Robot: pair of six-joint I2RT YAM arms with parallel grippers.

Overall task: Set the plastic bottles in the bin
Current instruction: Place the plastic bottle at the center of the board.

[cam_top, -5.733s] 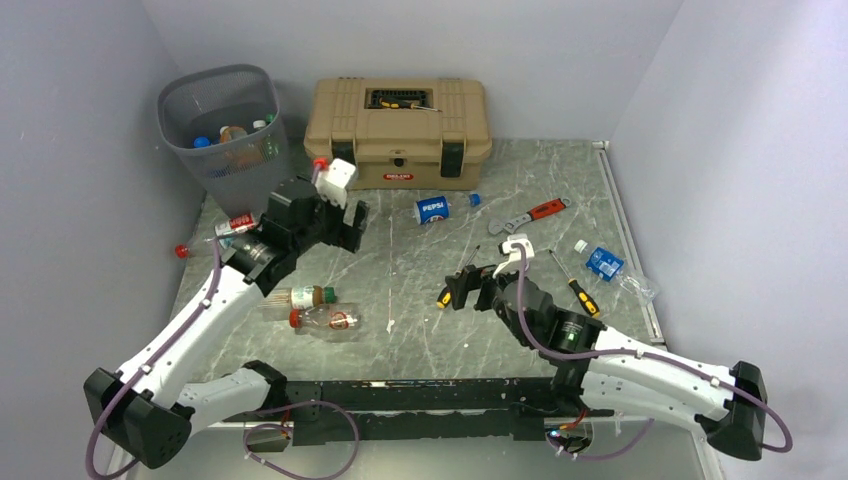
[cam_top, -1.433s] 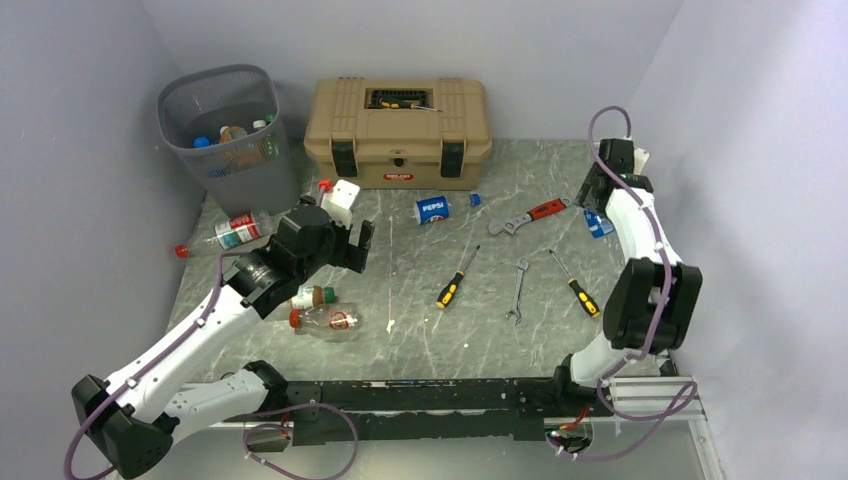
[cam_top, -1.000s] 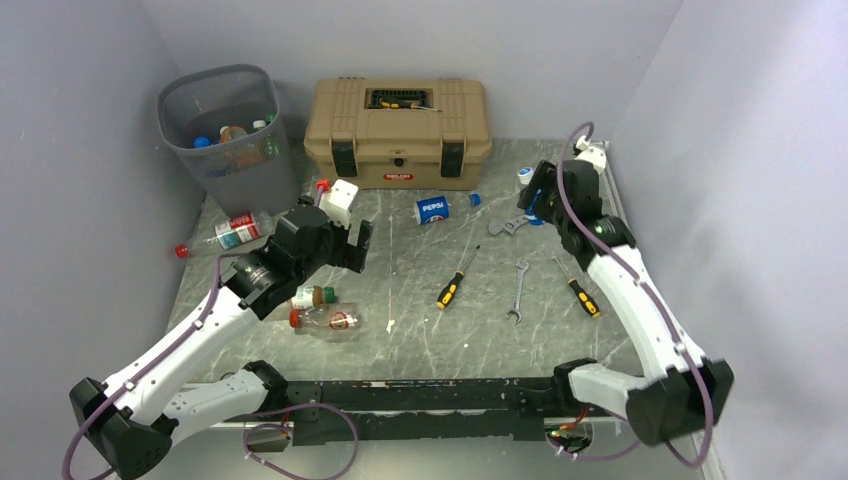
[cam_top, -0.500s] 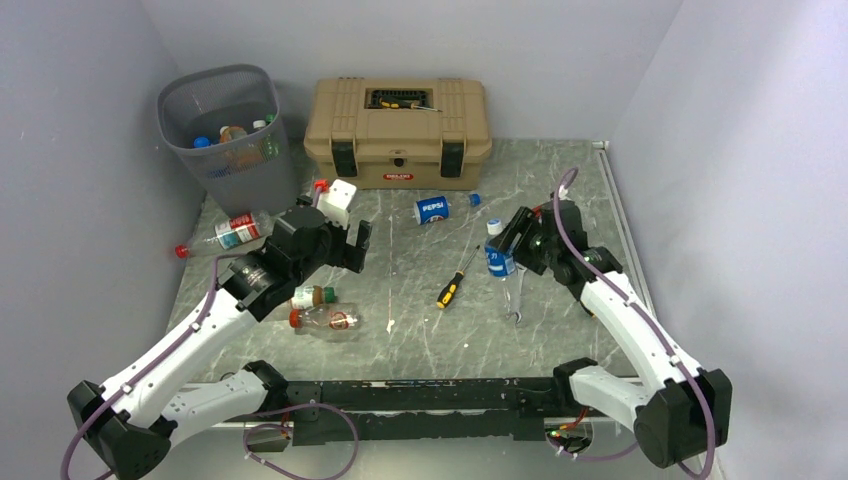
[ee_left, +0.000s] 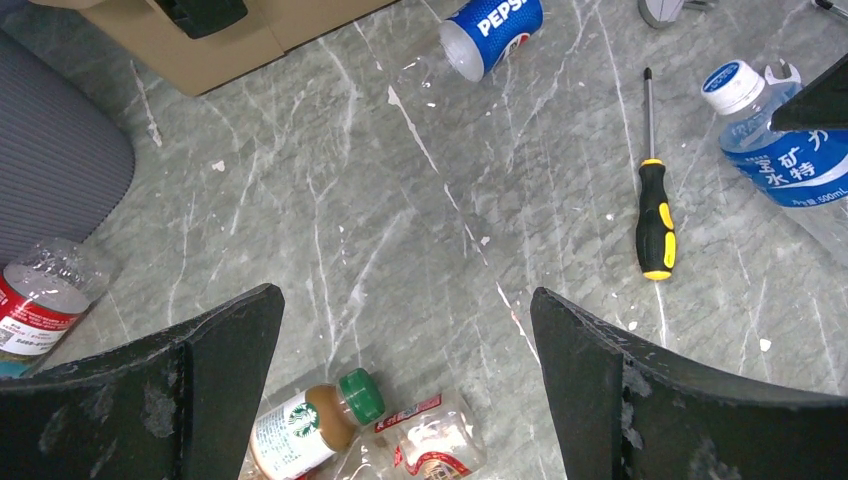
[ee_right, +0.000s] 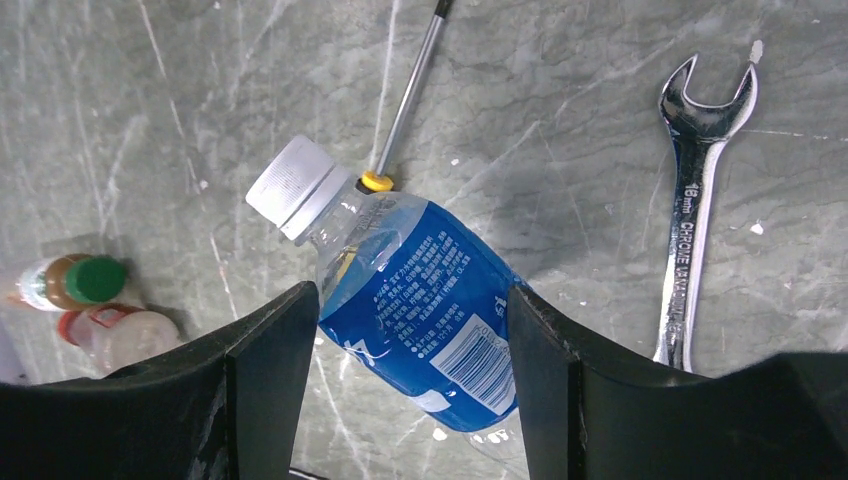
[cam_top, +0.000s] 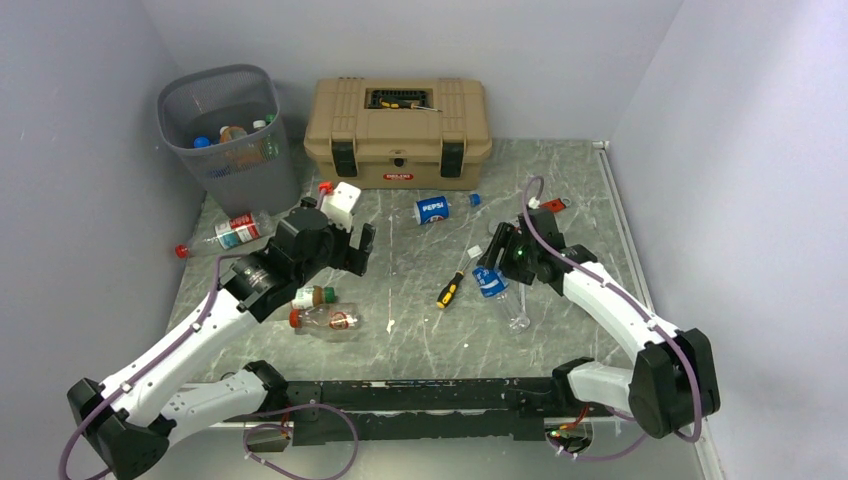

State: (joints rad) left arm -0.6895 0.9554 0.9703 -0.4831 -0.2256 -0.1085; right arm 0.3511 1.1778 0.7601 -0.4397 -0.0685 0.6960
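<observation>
1. We see the right tool (ee_right: 408,315) clamped on a blue-labelled bottle (cam_top: 490,282) with a white cap, one finger on each side of the label; the bottle is tilted, with its cap pointing toward the left side
2. That bottle sits over the middle-right of the desk (cam_top: 400,345), just beside a yellow-handled screwdriver (cam_top: 452,288) and near a wrench (ee_right: 690,250)
3. The left tool (ee_left: 405,300) stands wide apart and holds nothing, hovering over the desk
4. Below it lie a brown bottle (ee_left: 315,425) with a green cap and a clear bottle (ee_left: 425,450) with a red label, side by side
5. The bin (cam_top: 225,170) stands at the far left corner with several bottles (cam_top: 232,135) inside
6. A red-and-white labelled bottle (cam_top: 232,232) lies near the bin's foot, and a crushed Pepsi bottle (cam_top: 432,209) lies in front of the tan toolbox (cam_top: 398,135)
</observation>
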